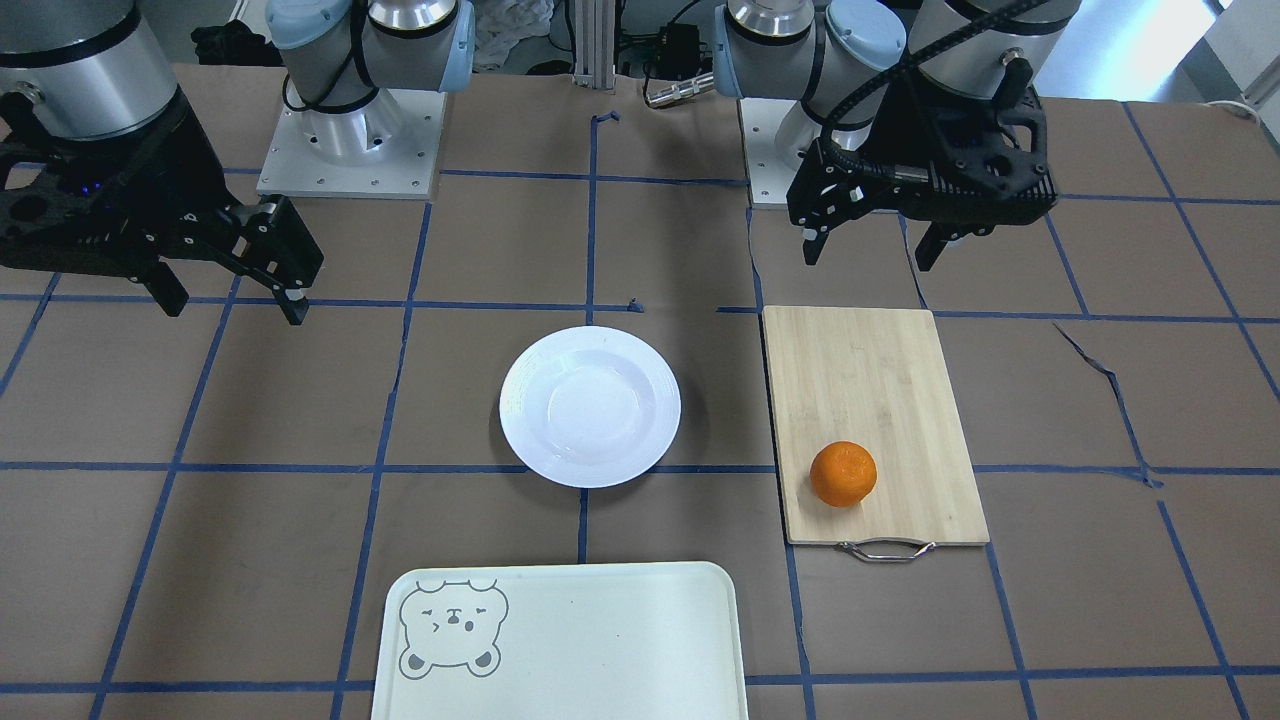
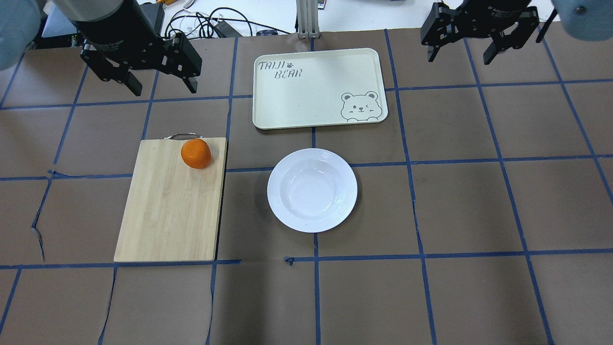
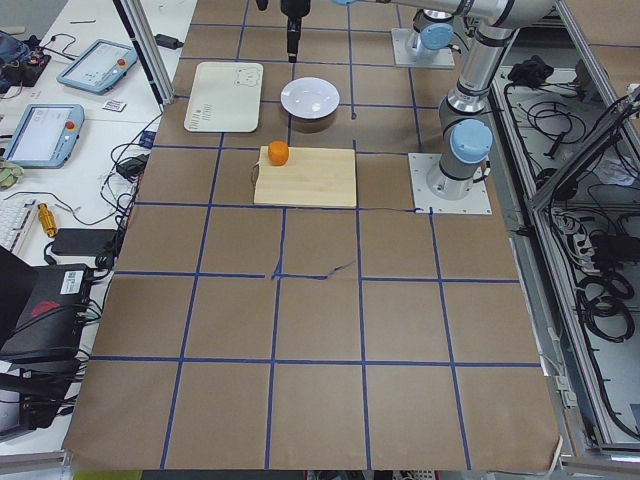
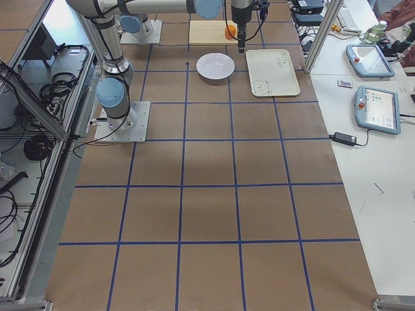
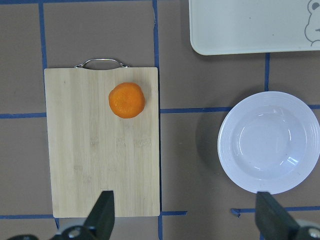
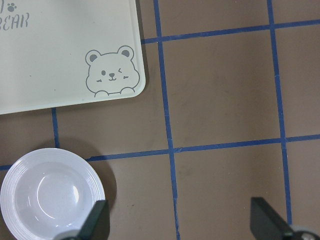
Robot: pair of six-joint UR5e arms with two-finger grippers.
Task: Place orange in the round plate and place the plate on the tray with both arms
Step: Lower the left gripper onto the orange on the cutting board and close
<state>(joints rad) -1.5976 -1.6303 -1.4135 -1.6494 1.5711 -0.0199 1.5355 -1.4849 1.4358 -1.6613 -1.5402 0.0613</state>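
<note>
Both claws are empty, fingers spread wide, hanging above the worktop (image 2: 479, 201): left claw (image 2: 164, 88) beyond the cutting board (image 2: 167, 206), right claw (image 2: 460, 58) off past the tray's (image 2: 311, 91) bear corner. Nothing is gripped yet.

The orange (image 2: 196, 153) sits on the board, near the metal-handle end and close to the long edge facing the round plate (image 2: 312, 190). The plate is empty, flat on the worktop, beside board and tray and touching neither.

Risks, as I judge them:
- The orange is round and near the board edge. An off-centre pinch could nudge it so it rolls off onto the worktop.
- Dropped from height into the glossy, shallow plate, it may bounce or roll out over the rim.
- The plate lies flat with a thin rim, so fingers could skid on it or push it instead of getting under.
- In the two-arm lift, uneven height would tilt the plate and the orange would roll out.

Views: the left wrist camera looks straight down on orange, board, plate and a tray corner together. The right wrist camera gets the bear corner and part of the plate, no orange. Overhead shows the whole tray with its lettering; the front-facing view cuts the tray off at the frame bottom. In the side views the claws are too small to judge.
</note>
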